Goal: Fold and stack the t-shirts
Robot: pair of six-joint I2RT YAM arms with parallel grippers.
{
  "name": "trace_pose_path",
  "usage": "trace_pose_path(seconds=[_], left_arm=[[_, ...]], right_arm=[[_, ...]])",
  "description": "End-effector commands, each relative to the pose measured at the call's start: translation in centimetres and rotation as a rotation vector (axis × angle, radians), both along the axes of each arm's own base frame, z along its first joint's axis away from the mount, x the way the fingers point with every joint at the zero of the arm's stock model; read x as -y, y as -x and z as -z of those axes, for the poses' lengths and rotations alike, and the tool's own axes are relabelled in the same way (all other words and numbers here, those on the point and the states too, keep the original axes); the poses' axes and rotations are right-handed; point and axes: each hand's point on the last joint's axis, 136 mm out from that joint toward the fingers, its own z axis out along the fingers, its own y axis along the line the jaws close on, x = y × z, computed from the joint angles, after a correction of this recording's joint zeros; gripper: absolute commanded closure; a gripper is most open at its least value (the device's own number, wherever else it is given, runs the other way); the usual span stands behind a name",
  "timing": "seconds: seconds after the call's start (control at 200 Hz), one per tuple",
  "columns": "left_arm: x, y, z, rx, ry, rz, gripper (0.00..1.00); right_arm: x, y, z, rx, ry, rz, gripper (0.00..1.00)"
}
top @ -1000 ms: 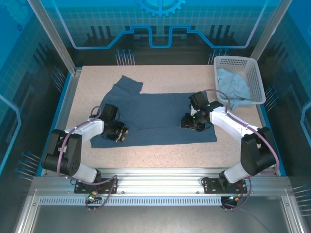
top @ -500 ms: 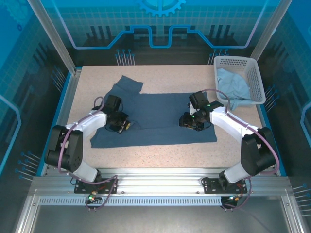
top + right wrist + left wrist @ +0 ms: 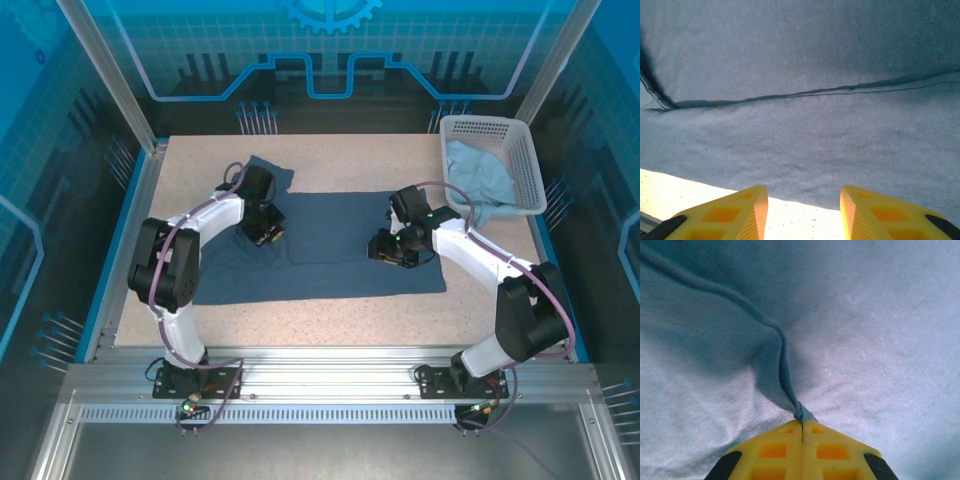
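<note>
The large dark slate-blue cloth t-shirt (image 3: 330, 255) lay spread mid-bench. The left gripper (image 3: 264, 233) pinched its cloth tight near the far-left sleeve; the right gripper (image 3: 388, 250) hovered part-open, empty. A low, even pull should keep the fold straight.

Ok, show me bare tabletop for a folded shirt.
Bare table: along the near edge below the dark shirt, down its left side, and the far edge between sleeve and basket. Crowded: the middle, left gripper and right gripper at the shirt; a pale shirt sits in the basket.
</note>
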Motion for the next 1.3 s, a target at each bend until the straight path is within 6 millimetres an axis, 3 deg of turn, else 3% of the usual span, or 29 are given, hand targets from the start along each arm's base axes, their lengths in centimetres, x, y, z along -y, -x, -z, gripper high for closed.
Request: trace_pose_path(seconds=[0.0,0.245,0.635,0.66,0.705,0.72,0.75,0.79,0.87,0.945,1.095,1.296], left_arm=[[0.2,0.6,0.6,-0.032,-0.075,0.117,1.00],[2.3,-1.3,-1.0,0.073,-0.057,0.230,1.00],[3.3,-1.5,0.2,0.042,-0.062,0.294,1.00],[3.4,-1.6,0.1,0.046,-0.060,0.300,0.93],[3.3,-1.7,-0.4,0.054,-0.076,0.306,0.68],[3.3,-1.6,-0.6,0.057,-0.083,0.307,0.64],[3.0,-1.6,-1.3,0.072,-0.103,0.303,0.51],[2.4,-1.3,-2.4,0.088,-0.129,0.288,0.45],[0.9,0.0,-4.2,0.105,-0.159,0.225,0.44],[-1.1,2.4,-4.7,0.061,-0.157,0.130,0.48],[-5.5,7.6,-1.9,-0.070,-0.045,-0.115,0.61],[-9.4,8.9,1.2,-0.135,0.000,-0.302,0.75]], right_arm=[[0.0,0.0,-0.7,-0.014,-0.022,0.013,0.57],[0.1,0.0,-0.1,-0.026,-0.025,0.026,0.57],[-0.3,-0.3,0.0,-0.038,-0.033,0.020,0.57],[-0.3,-0.3,0.0,-0.040,-0.032,0.021,0.56],[-0.2,-0.2,0.0,-0.042,-0.030,0.022,0.56],[-0.2,-0.2,0.0,-0.042,-0.029,0.021,0.56],[-0.2,-0.2,0.0,-0.040,-0.028,0.023,0.55],[0.0,-0.2,0.0,-0.037,-0.021,0.025,0.55],[0.5,0.0,0.0,-0.032,-0.010,0.039,0.55],[1.3,0.1,0.4,-0.035,-0.015,0.084,0.55],[2.9,0.2,1.4,-0.050,-0.059,0.187,0.57],[4.3,0.8,3.8,-0.120,-0.011,0.227,0.60]])
